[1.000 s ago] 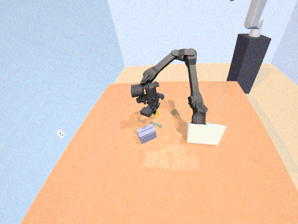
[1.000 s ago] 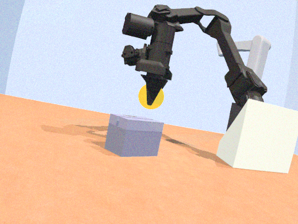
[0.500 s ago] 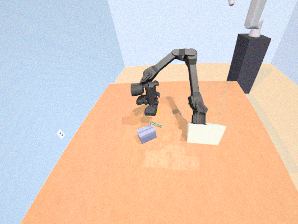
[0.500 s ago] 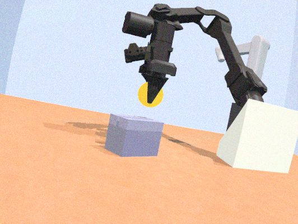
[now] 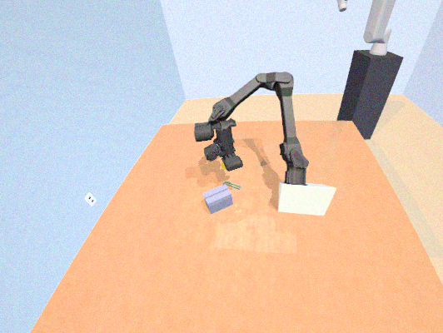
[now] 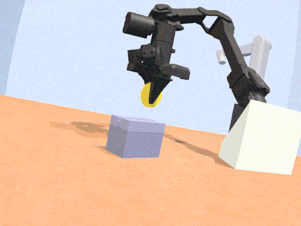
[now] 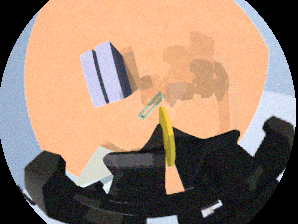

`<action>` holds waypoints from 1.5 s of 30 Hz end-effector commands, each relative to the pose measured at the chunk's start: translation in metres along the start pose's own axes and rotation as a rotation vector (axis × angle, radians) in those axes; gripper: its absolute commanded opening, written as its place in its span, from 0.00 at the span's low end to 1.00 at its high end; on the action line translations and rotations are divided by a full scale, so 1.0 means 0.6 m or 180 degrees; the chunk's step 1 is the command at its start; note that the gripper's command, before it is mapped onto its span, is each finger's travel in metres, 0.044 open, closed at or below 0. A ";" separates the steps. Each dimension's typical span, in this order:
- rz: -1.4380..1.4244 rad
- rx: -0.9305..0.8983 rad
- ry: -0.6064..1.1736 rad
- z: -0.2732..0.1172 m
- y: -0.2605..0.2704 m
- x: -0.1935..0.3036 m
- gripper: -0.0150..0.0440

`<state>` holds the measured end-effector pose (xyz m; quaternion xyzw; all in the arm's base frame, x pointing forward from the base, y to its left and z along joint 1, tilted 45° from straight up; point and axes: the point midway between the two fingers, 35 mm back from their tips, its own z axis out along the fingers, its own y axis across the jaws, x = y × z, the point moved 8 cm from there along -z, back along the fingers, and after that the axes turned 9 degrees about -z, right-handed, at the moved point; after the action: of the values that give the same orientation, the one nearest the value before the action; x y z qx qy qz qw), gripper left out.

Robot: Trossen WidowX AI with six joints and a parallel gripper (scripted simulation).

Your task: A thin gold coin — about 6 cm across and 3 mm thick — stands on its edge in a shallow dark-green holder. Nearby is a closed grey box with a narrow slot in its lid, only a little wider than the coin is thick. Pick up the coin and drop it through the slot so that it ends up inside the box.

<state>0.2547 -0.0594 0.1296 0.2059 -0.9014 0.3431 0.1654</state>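
- Top view: dark arm bent over an orange table [image 5: 166, 270]; gripper [image 5: 226, 163] above and behind the grey box [image 5: 218, 198]; green holder [image 5: 232, 185] lying just beside the box's far edge; sliver of gold coin [image 5: 223, 166] at the fingers.
- Exterior view: gripper [image 6: 154, 97] clamped on the coin [image 6: 145, 96], held upright in the air above the box [image 6: 134, 139], not touching it.
- Wrist view: coin [image 7: 168, 137] edge-on between the fingers; box [image 7: 107, 75] with its dark slot [image 7: 99, 75] up and left; holder [image 7: 150, 106] between them.

You are looking down from high and far in the top view, low and near the worktop [image 6: 56, 183] outside, both sharing the grey box [image 5: 218, 198].
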 end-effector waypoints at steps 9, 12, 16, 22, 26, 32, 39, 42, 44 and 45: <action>-0.0303 -0.0002 0.0002 -0.001 0.003 -0.012 0.25; -0.0304 -0.0005 -0.0002 -0.001 0.008 -0.023 0.25; -0.0306 -0.0009 -0.0008 -0.002 0.016 -0.037 0.25; -0.0307 -0.0013 -0.0016 -0.003 0.029 -0.059 0.25; -0.0308 -0.0015 -0.0019 -0.003 0.038 -0.074 0.25; -0.0308 -0.0017 -0.0020 -0.003 0.053 -0.094 0.25; -0.0308 -0.0017 -0.0019 -0.003 0.072 -0.118 0.25; -0.0308 -0.0016 -0.0018 -0.003 0.081 -0.128 0.25; -0.0308 -0.0015 -0.0017 -0.003 0.087 -0.134 0.25; -0.0308 -0.0015 -0.0016 -0.002 0.090 -0.138 0.25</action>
<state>0.2968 -0.0050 0.0690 0.2519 -0.8902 0.3325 0.1830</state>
